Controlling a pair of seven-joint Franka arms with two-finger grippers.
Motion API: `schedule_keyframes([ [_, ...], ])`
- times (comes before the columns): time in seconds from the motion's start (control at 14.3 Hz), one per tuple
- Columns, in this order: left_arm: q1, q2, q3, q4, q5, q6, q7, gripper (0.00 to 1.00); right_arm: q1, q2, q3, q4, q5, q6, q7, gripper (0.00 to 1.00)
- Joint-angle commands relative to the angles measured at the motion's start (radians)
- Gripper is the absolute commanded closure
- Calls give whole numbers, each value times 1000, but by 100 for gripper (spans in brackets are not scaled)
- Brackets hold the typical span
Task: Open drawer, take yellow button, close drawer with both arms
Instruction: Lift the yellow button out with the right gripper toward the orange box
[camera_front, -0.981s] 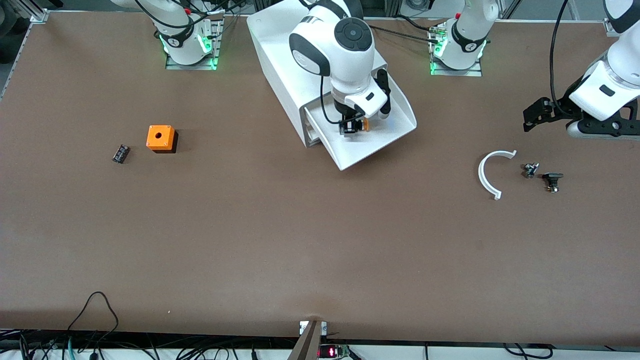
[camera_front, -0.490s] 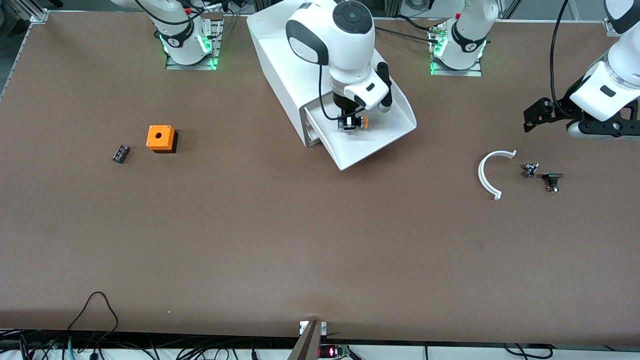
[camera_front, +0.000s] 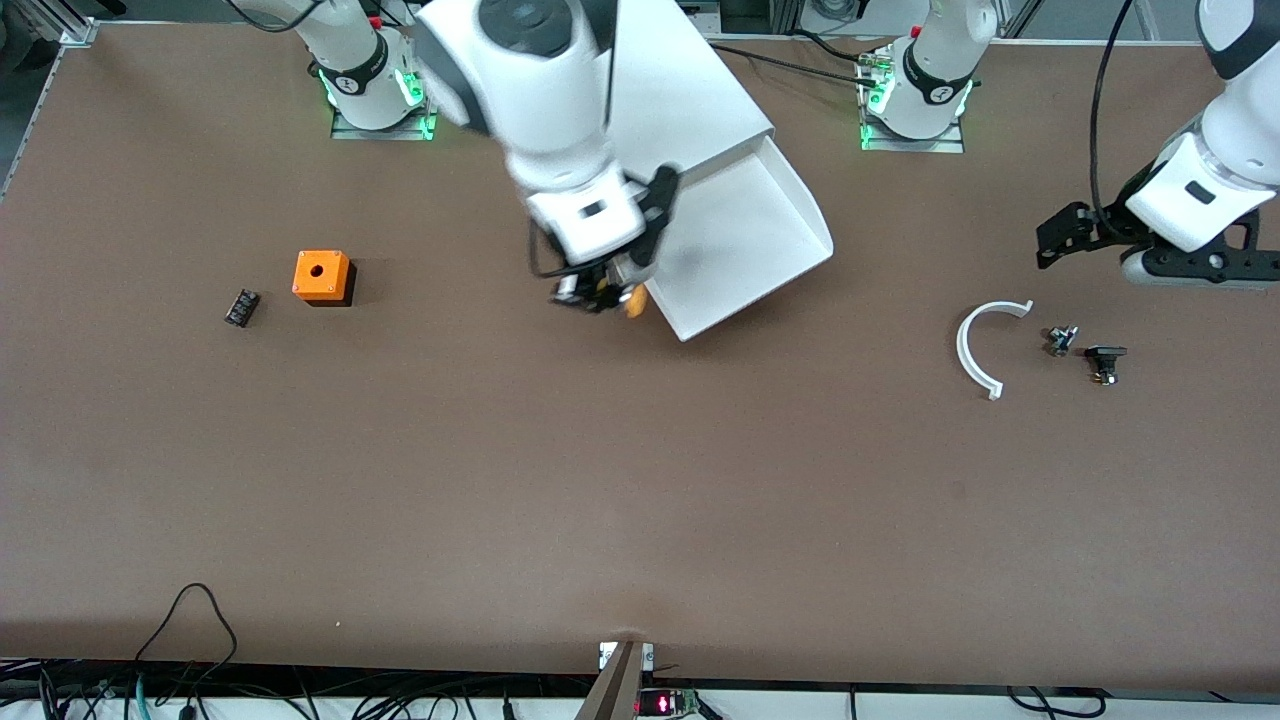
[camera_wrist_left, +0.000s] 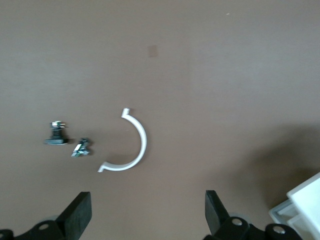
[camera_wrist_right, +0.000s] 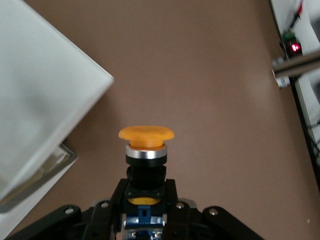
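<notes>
The top drawer (camera_front: 745, 235) stands pulled out of the white cabinet (camera_front: 690, 90), and its tray looks empty. My right gripper (camera_front: 600, 293) is shut on the button (camera_front: 632, 303), orange cap pointing away from the fingers. It holds it over the bare table, just off the drawer's front corner toward the right arm's end. In the right wrist view the button (camera_wrist_right: 146, 135) sticks out of the gripper (camera_wrist_right: 146, 187), with the drawer's corner (camera_wrist_right: 45, 95) beside it. My left gripper (camera_front: 1062, 234) waits open and empty over the table at the left arm's end; it shows wide open in the left wrist view (camera_wrist_left: 147, 215).
An orange cube with a round hole (camera_front: 321, 275) and a small black block (camera_front: 241, 307) lie toward the right arm's end. A white C-shaped piece (camera_front: 978, 350) and two small dark parts (camera_front: 1060, 340) (camera_front: 1104, 360) lie under the left gripper; they also show in the left wrist view (camera_wrist_left: 134, 146).
My right gripper has lifted the button out of the drawer and carried it toward the right arm's end, over the table. The left arm has barely moved.
</notes>
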Motion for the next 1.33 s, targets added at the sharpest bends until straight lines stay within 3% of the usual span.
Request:
schedule_keyframes([
  [0.0,-20,70,-37,-27,-42,101,-154,0,-137,-62,2,-164,3,29,121,76],
  [0.42,-35,149,-207,-131,-40,341,-524,0,-399,-71,-32,-406,-8,153,265,76],
  [0.63,-101,199,-215,-181,-30,463,-694,0,-546,-74,-32,-518,-23,263,241,76],
  [0.91,-190,261,-219,-196,-16,528,-877,0,-689,-75,-32,-681,-35,515,-29,76],
  [1.12,-247,276,-219,-198,-1,528,-1003,0,-725,-75,-32,-794,-35,642,-85,76],
  [1.26,-262,271,-262,-217,-1,516,-1047,0,-751,-74,-32,-895,-37,791,-92,76],
])
